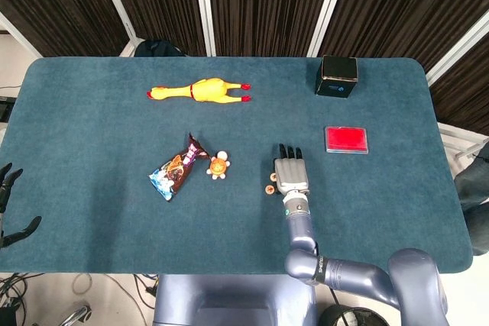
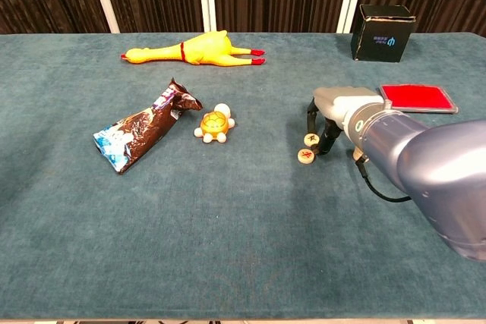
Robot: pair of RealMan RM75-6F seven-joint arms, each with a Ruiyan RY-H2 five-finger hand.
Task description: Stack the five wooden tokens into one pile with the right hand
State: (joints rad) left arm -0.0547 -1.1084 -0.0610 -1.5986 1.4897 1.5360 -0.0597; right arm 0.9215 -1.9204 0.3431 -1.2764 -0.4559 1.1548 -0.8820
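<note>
Two loose wooden tokens lie near the table's middle: one (image 2: 306,155) nearer the front, the other (image 2: 311,139) just behind it. The head view shows the same pair, front token (image 1: 270,188) and rear token (image 1: 273,178). My right hand (image 2: 334,115) hangs over them with its fingers pointing down and apart. One dark fingertip (image 2: 327,144) touches down just right of the rear token, and the hand holds nothing. From above, the right hand (image 1: 291,174) lies flat, just right of the tokens. The arm partly hides a token pile to the right. My left hand (image 1: 9,205) hangs off the table's left edge with its fingers spread.
A small turtle toy (image 2: 214,124) and a brown snack bag (image 2: 141,128) lie left of the tokens. A yellow rubber chicken (image 2: 194,48) lies at the back. A red flat case (image 2: 418,98) and a black box (image 2: 384,33) sit at the right rear.
</note>
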